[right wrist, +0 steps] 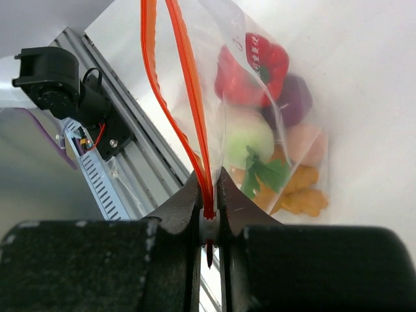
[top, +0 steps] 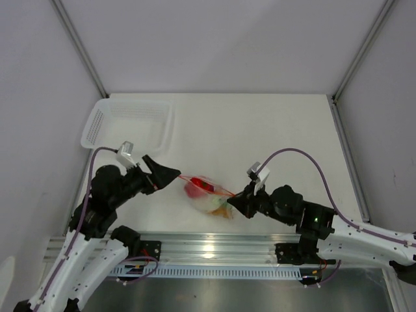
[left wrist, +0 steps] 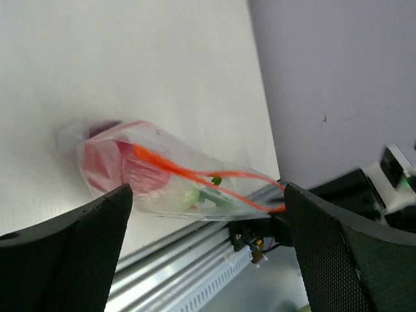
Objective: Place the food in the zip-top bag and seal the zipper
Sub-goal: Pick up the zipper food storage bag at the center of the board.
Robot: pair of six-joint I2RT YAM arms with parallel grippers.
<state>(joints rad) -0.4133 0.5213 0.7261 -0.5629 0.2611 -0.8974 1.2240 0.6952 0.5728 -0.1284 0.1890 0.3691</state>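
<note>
- Right wrist view shows the right gripper (right wrist: 208, 214) pinched shut on one end of the zipper (right wrist: 188, 97), the two orange-red tracks running away from its closed fingers with a narrow gap between them — so the mouth reads as not yet fully sealed.
- That end is likely clamped as an anchor, so the strip stays taut while the other arm works along it.
- Inside the zip-top bag (top: 209, 195) sits the food (right wrist: 260, 123): a red piece, a purple one, a white-and-green one and an orange-yellow one, all below the strip. Loading looks done; sealing is the step left.
- From the top view, the bag is held between the two arms near the front edge of the table (top: 273, 130). The left gripper (top: 170, 174) is at the bag's other end; its own camera shows wide-spread fingers (left wrist: 71, 247) with the bag ahead between them, so it appears open and not gripping.
- A white basket (top: 130, 123) stands well apart at the far left — no obstacle.
- The metal rail (top: 214, 250) just beside the bag could snag the loose plastic if the bag sags.
</note>
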